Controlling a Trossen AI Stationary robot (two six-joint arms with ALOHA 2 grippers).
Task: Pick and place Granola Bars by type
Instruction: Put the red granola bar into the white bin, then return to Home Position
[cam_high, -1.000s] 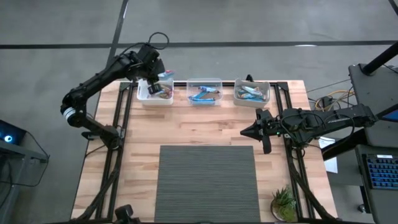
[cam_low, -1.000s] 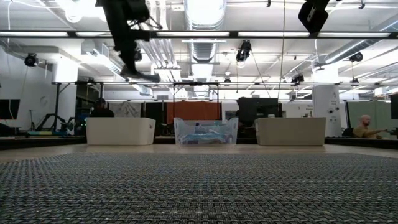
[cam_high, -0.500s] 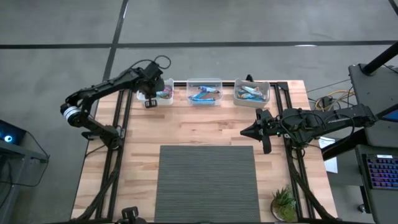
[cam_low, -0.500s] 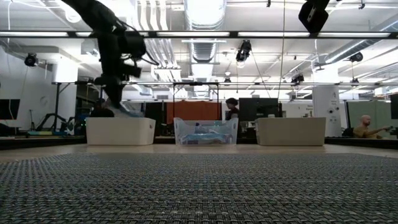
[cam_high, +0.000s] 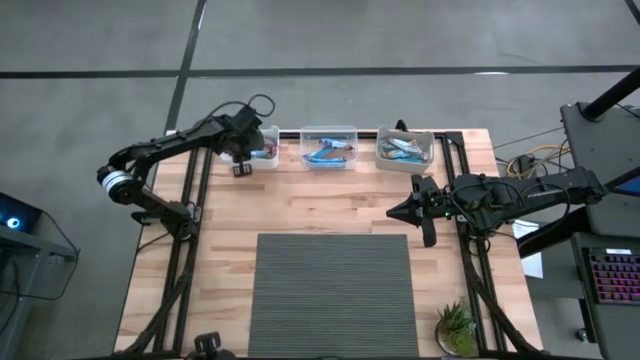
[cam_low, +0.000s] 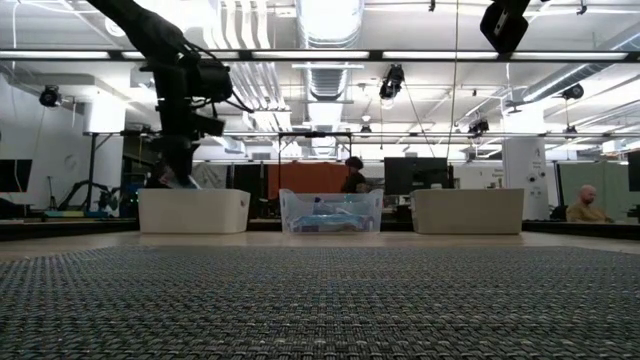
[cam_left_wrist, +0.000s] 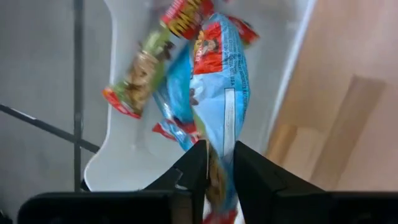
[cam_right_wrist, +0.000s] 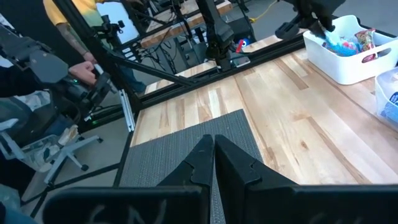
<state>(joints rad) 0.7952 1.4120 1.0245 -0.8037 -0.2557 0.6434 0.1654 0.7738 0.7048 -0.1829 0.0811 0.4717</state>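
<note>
Left claw is positioned over the white bin at the far left of the worktop, fingers pinching a blue granola bar by one end. Multicoloured bars lie in this bin beneath it. Right claw, fingers pressed together, waits above the worktop near the grey mat.

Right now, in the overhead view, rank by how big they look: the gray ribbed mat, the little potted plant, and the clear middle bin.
1. Gray ribbed mat, by far the largest.
2. Clear middle bin.
3. Potted plant, close to the bin, so that order is unsure.
</note>
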